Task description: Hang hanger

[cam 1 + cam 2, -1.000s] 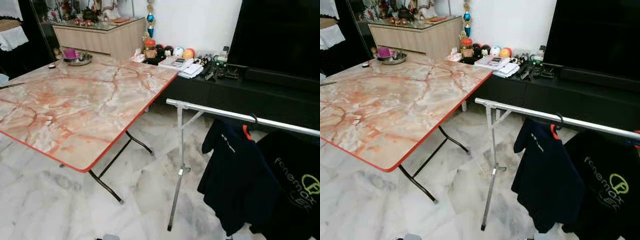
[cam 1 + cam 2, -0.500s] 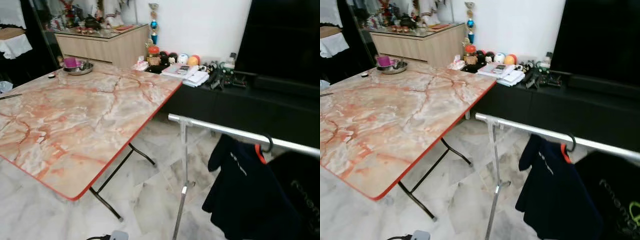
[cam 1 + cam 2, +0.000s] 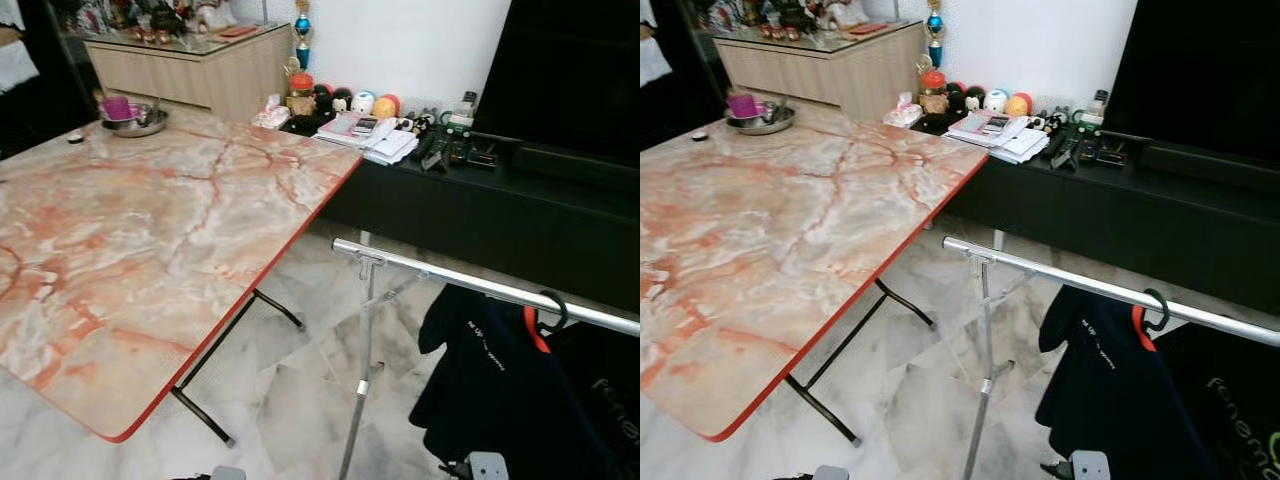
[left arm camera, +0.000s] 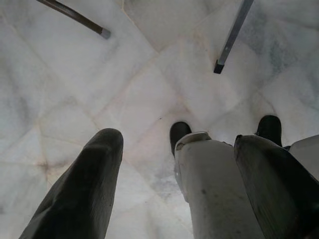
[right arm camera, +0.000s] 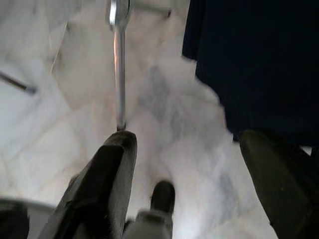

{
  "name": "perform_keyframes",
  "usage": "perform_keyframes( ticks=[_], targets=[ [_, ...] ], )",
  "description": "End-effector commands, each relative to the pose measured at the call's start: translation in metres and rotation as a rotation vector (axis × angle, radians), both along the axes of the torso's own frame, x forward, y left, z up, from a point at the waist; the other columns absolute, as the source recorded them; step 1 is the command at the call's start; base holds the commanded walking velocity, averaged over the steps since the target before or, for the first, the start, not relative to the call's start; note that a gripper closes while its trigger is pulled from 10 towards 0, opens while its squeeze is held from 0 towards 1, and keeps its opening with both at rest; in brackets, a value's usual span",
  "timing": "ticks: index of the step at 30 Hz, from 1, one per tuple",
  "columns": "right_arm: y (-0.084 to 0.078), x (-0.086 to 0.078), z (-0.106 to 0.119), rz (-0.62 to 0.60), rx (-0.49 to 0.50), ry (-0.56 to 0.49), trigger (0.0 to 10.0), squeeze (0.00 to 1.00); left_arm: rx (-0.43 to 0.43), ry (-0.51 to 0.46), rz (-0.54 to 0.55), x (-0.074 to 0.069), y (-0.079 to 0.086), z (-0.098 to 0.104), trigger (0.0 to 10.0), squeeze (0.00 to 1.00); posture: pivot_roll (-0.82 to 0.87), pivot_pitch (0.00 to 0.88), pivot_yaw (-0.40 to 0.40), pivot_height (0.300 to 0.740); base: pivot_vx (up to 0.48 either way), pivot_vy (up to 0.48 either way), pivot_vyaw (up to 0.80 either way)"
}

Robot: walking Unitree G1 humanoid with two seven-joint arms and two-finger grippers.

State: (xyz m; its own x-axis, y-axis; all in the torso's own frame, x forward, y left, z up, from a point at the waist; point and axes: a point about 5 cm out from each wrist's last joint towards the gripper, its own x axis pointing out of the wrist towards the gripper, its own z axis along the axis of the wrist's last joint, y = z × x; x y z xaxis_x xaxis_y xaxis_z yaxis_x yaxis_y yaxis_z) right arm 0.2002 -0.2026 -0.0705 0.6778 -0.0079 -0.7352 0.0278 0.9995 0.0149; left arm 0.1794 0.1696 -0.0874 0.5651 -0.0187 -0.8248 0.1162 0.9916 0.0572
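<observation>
I see the orange hanger (image 3: pixel 535 329) with navy T-shirt (image 3: pixel 490 390) on the metal rail (image 3: pixel 470 284), right side; left gripper (image 4: pixel 179 184) and right gripper (image 5: pixel 192 186) hang over marble floor (image 4: pixel 75 79), jaws wide, nothing held.

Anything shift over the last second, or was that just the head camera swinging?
Mostly the camera: the whole view panned and tilted, so the marble-pattern table fills more of the frame and the clothes rail sits lower. Nothing was grasped or released. The navy shirt stays hanging by its hook, and the left gripper and right gripper still hang open over the floor.
</observation>
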Motion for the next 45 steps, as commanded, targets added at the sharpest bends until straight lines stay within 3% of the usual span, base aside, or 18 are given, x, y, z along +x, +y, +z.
perform_keyframes(
  ticks=[1,4,7,11,19,25,33,35,40,45],
  targets=[
    [-0.002,0.009,0.007,-0.008,-0.009,-0.057,10.0,0.00,0.006,0.023,-0.002,-0.006,0.001,-0.003,10.0,0.00,0.08,0.029,-0.006,0.740,0.000,0.000,0.00],
    [0.003,0.035,0.026,-0.016,0.007,-0.214,10.0,0.00,0.008,0.026,-0.003,-0.008,0.002,-0.004,10.0,0.00,0.07,0.030,-0.011,0.740,0.000,0.000,0.00],
    [0.004,0.043,0.033,-0.011,0.013,-0.280,10.0,0.00,0.008,0.025,-0.002,-0.008,0.002,-0.004,10.0,0.00,0.07,0.027,-0.015,0.740,0.000,0.000,0.00],
    [0.011,0.056,0.052,0.057,0.034,-0.453,10.0,0.00,0.007,0.023,0.001,-0.008,0.001,-0.004,10.0,0.00,0.08,0.026,-0.021,0.740,0.000,0.000,0.00],
    [0.009,0.058,0.076,0.030,-0.009,-0.660,10.0,0.00,0.003,0.027,-0.013,-0.006,-0.006,-0.003,10.0,0.00,0.07,0.020,-0.020,0.740,0.000,0.000,0.00],
    [-0.003,0.046,0.109,-0.014,-0.101,-0.803,10.0,0.00,0.005,0.026,-0.023,-0.003,-0.008,-0.003,10.0,0.00,0.07,0.012,-0.021,0.740,0.000,0.000,0.00],
    [-0.025,0.036,0.127,-0.102,-0.200,-0.801,10.0,0.00,0.011,0.033,-0.031,-0.008,-0.002,-0.004,10.0,0.00,0.06,0.000,-0.022,0.740,0.000,0.000,0.00],
    [-0.038,0.037,0.123,-0.140,-0.263,-0.703,10.0,0.00,0.014,0.035,-0.037,-0.009,-0.001,-0.004,10.0,0.00,0.06,0.000,-0.021,0.740,0.000,0.000,0.00],
    [-0.056,0.043,0.129,-0.239,-0.221,-0.655,10.0,0.00,0.017,0.038,-0.042,-0.011,0.000,-0.005,10.0,0.00,0.07,0.000,-0.026,0.740,0.000,0.000,0.00],
    [-0.058,0.054,0.138,-0.161,-0.197,-0.653,10.0,0.00,0.018,0.038,-0.041,-0.011,0.001,-0.005,10.0,0.00,0.07,0.000,-0.027,0.740,0.000,0.000,0.00]
  ],
)
